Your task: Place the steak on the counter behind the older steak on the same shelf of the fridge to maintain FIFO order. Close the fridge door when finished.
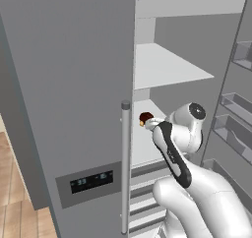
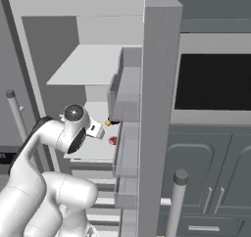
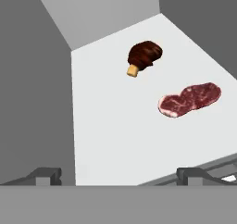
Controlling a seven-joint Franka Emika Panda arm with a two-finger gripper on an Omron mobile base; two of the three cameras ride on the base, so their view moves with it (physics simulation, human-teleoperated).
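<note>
The white arm rises from the base, bends at a dark-jointed elbow and reaches forward with its wrist roughly level. In the hand view the gripper (image 3: 120,174) has its jaws spread wide, nothing between them, and the two dark fingertips (image 3: 46,176) sit far apart at the bottom. It hangs over the front edge of the shelf (image 3: 111,135), touching nothing.

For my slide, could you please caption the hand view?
Open pincer above fridge shelf; brown drumstick lies behind pink older steak.
</note>
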